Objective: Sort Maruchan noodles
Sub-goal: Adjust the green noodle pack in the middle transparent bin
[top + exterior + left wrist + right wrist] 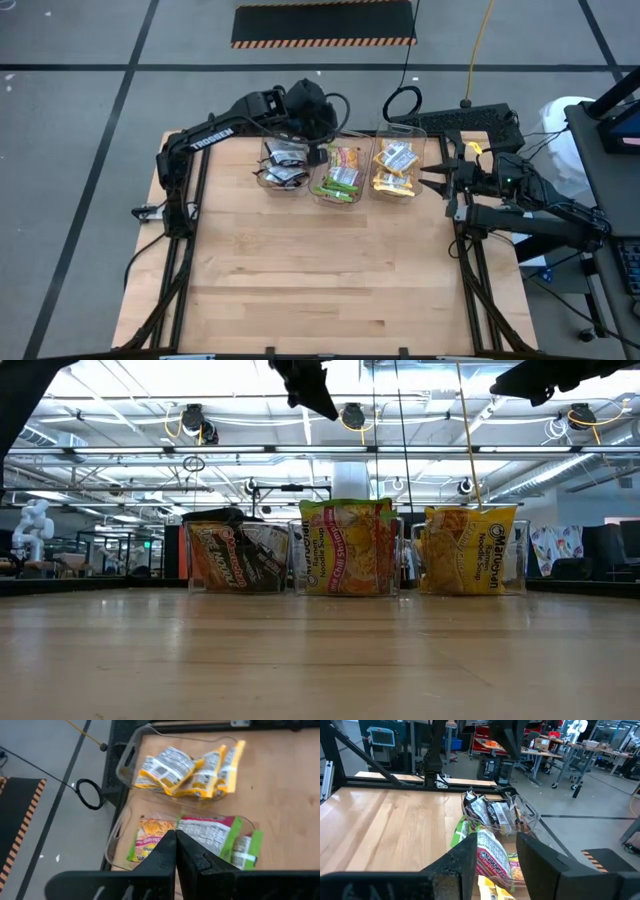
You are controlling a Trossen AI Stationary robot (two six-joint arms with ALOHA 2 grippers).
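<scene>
Along the table's far edge we see black (283, 163), lime-green (340, 172) and yellow crinkly ramen packets (394, 165) each in their own clear plastic bin (318, 195), none loose elsewhere, so we judge sorting essentially finished, with the left gripper (318, 150) pinched closed and empty above the bins and the right gripper (432, 180) partly open, holding nothing, beside them.

Glossy crinkly plastic noodle packets (340, 172); clear plastic bins (395, 131); smooth wood table (320, 270).

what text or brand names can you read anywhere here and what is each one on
"TROSSEN": white letters on the left arm, high view.
"Maruchan": on the yellow packet, low view, which also reads "Noodle Soup" below it.
"Maruchan": partly readable on the black packet and on the green packet in the right wrist view.
Smaller print on the green packet in the low view and the packets' back labels is too blurred to read.
</scene>
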